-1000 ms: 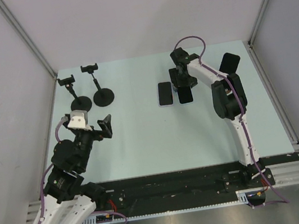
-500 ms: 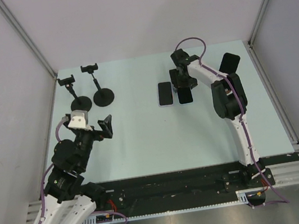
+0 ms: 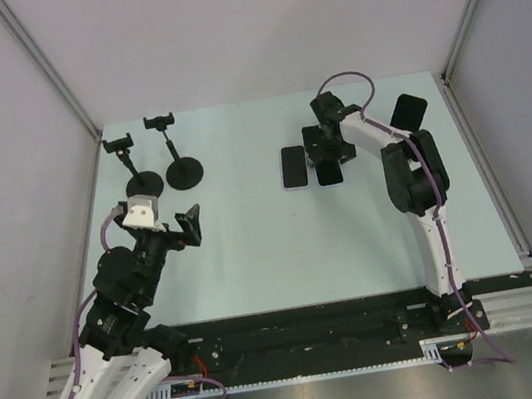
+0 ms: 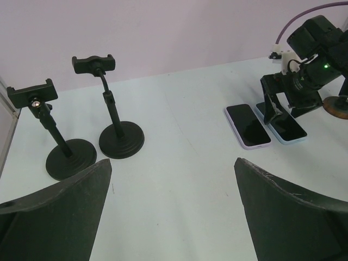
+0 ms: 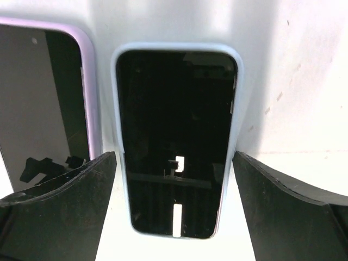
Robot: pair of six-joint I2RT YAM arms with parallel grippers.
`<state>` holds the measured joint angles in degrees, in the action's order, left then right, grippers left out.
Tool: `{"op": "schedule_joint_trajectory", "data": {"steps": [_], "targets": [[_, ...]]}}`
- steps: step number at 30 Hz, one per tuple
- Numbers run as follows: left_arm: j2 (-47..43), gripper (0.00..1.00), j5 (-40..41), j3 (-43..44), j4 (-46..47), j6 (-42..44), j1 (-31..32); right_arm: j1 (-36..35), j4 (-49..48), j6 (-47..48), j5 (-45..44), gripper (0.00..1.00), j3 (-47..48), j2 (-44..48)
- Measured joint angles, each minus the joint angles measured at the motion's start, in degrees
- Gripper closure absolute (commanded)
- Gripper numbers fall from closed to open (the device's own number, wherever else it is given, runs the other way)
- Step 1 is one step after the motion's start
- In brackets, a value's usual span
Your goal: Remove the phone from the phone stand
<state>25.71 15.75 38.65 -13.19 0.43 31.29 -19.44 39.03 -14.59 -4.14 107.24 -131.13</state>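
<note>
Left arm [image 3: 117, 284]: stayed folded low near its base, wrist angled forward.
Left gripper [image 3: 189, 224]: jaws stood wide apart.
Right arm [image 3: 416, 186]: reached far forward, wrist bent downward.
Right gripper [image 3: 326, 156]: pointed down, jaws spread apart.

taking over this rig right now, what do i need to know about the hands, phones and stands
Left hand: open, empty, hovering at the front left, touching nothing.
Right hand: open, straddling the light-blue-cased phone, which lies flat beside the lilac-cased phone.
Black round-base phone stands, back left: both clamps empty.
Done: two phones lie flat, off the stands.
Left: a dark phone at the back right looks propped up, probably on another stand. Check it once the right hand lifts clear.
</note>
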Motion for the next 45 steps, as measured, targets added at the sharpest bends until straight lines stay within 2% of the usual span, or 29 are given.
{"op": "schedule_joint_trajectory", "data": {"steps": [6, 10, 15, 21, 22, 24, 45], "targets": [[0.04, 0.00, 0.00, -0.07, 0.00, -0.02, -0.15, 2.43, -6.05, -1.95, 4.72, 0.17, -11.56, 7.13], [0.07, 0.00, -0.15, -0.09, 0.00, -0.02, -0.22, 4.98, -9.77, -3.23, 8.72, 0.25, -17.64, 11.98], [0.07, 0.00, -0.61, -0.09, 0.00, -0.02, -0.31, 7.37, -14.58, -4.48, 12.00, 0.30, -20.22, 13.53], [0.31, 0.00, -1.01, -0.09, 0.00, -0.02, -0.31, 7.89, -17.51, -5.40, 13.22, 0.48, -22.10, 13.51], [0.39, 0.00, -1.01, -0.09, 0.00, -0.02, -0.31, 7.89, -18.03, -5.35, 13.22, 0.54, -22.10, 13.51], [0.52, 0.00, -1.05, -0.09, 0.00, -0.02, -0.33, 7.85, -18.82, -5.31, 13.20, 0.58, -22.10, 13.51], [0.55, 0.00, -1.38, -0.09, 0.00, -0.02, -0.35, 5.16, -20.33, -2.71, 11.47, 0.61, -22.10, 12.72]]}}
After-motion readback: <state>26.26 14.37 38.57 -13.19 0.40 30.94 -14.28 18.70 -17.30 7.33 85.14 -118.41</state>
